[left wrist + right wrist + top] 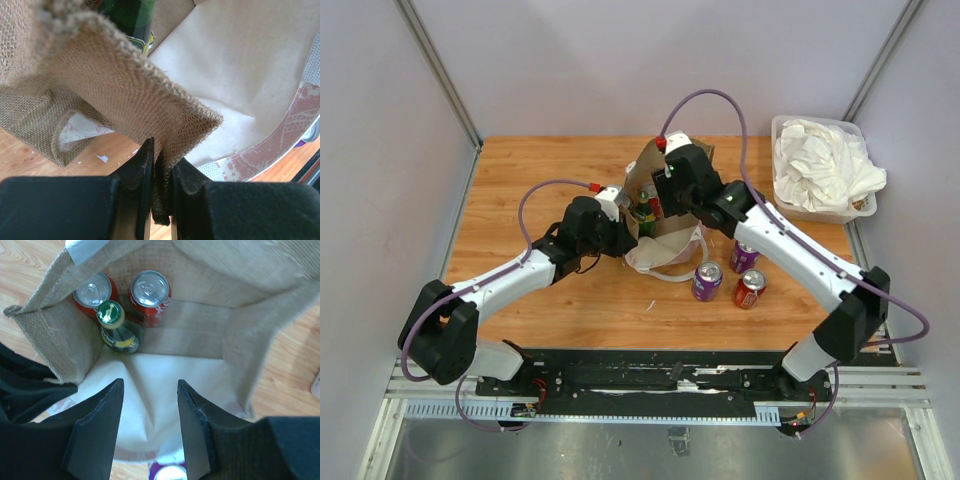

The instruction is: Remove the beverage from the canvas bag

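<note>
The tan canvas bag [655, 215] stands open at the table's middle. My left gripper [161, 150] is shut on the bag's burlap rim [150, 100] at its left side. My right gripper [150, 385] is open and empty, hovering above the bag's mouth [190, 325]. Inside the bag stand a green bottle with a green cap [112, 322] and two red cans [92, 290] [150, 290]. The green bottle also shows in the top view [644, 215] and the left wrist view [132, 20].
Two purple cans [707, 281] [744, 256] and a red can [750, 288] stand on the table right of the bag. A clear bin of white cloth [823, 165] sits at the back right. The bag's white handle [670, 270] loops onto the table in front.
</note>
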